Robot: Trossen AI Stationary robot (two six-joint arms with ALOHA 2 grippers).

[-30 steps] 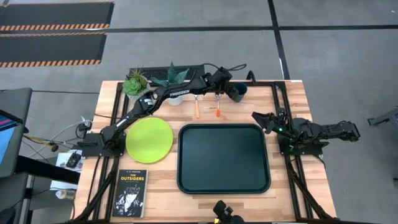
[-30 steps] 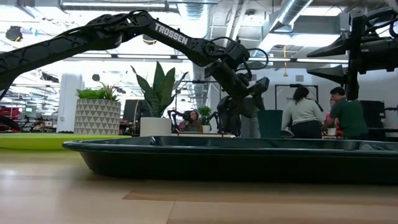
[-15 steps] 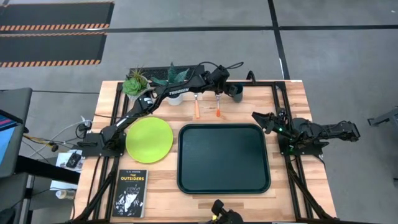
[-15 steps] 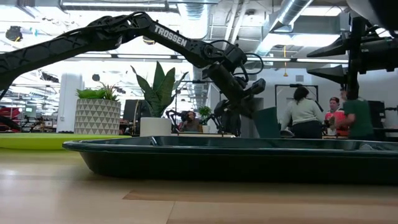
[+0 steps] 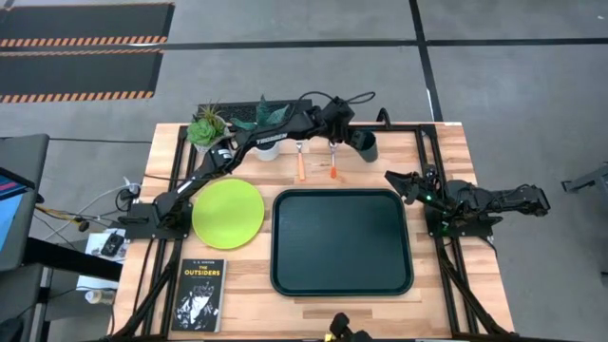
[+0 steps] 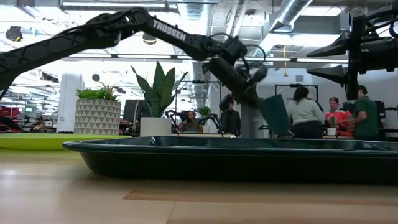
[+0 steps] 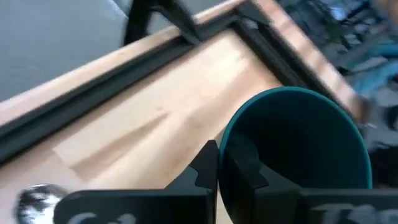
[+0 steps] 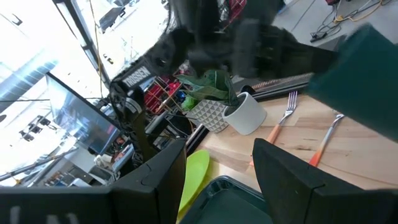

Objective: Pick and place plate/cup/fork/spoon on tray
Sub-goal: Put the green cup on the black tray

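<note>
- From above: the wooden desk (image 5: 446, 285) carries the tray (image 5: 342, 242) at its centre. My left claw (image 5: 351, 141) grips the cup (image 5: 365, 144) at the far edge.
- Low across the desk: the cup (image 6: 275, 115) hangs tilted above the tray's (image 6: 236, 158) rim.
- My left wrist: one finger (image 7: 245, 165) sits inside the cup (image 7: 298, 149), one outside.
- My right wrist: my right claw (image 8: 217, 165) is spread open; fork (image 8: 280, 121) and spoon (image 8: 324, 142) lie side by side.

White capitals on my left arm (image 6: 168, 32) spell "TROSSEN", plain in the low view at upper middle. The same word shows on that arm (image 5: 269, 139) in the high view near the top centre, and again in the right wrist view (image 8: 138, 76), left of centre. The black book (image 5: 200, 294) at lower left of the high view reads "THE OUTSIDERS".
</note>
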